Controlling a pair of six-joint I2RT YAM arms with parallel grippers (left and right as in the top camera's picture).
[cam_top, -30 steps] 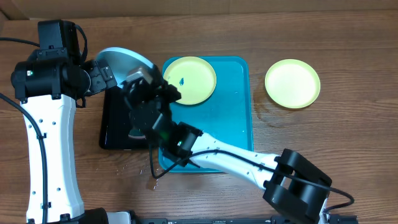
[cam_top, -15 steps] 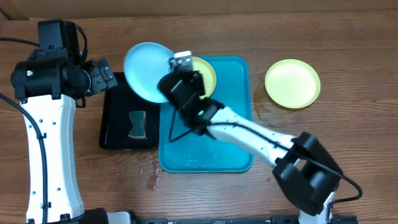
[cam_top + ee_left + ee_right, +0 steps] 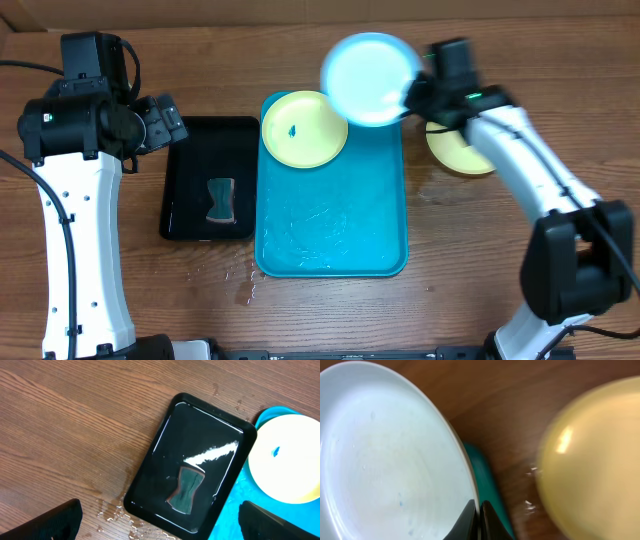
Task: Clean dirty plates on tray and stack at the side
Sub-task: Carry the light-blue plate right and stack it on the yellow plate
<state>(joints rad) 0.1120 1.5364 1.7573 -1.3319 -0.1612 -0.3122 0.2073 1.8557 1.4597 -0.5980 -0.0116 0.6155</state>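
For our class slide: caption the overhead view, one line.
Right pincer holds a round light-blue plastic plate over the turquoise rectangular plastic tray's corner.

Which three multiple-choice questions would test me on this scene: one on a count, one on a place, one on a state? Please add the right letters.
1. How many plates lie on the blue tray? A. none B. one C. two
2. Where is the sponge? A. on the blue tray B. under a plate C. in the black tray
3. What is the right gripper doing? A. standing open B. pinching the light blue plate at its rim C. holding the sponge

1 B: only the yellow plate rests there.
2 C: it lies on the black floor.
3 B: its shut jaws clamp the rim.
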